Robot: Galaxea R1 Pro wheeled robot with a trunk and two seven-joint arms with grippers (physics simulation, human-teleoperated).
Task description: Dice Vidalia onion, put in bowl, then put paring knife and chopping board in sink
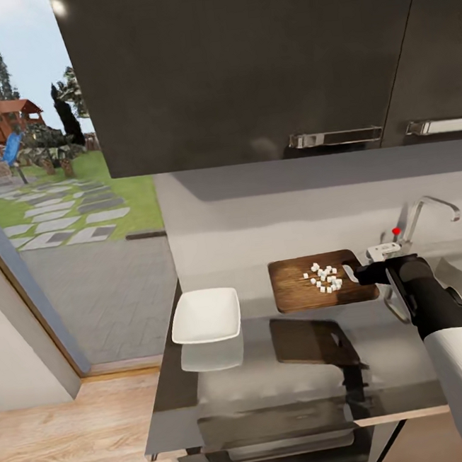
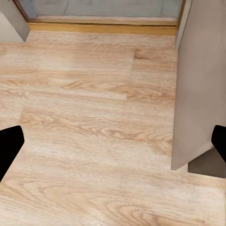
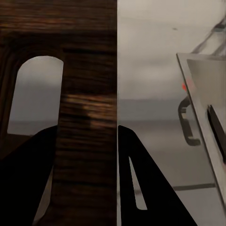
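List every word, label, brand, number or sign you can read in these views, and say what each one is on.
None: no readable text in any view.
The chopping board, white bowl, cabinet fronts and countertop carry no lettering.
The tap bears a plain red knob, a colour mark rather than a sign.
The right claw, at the board's handle end, shows no brand, nor does the wood floor.
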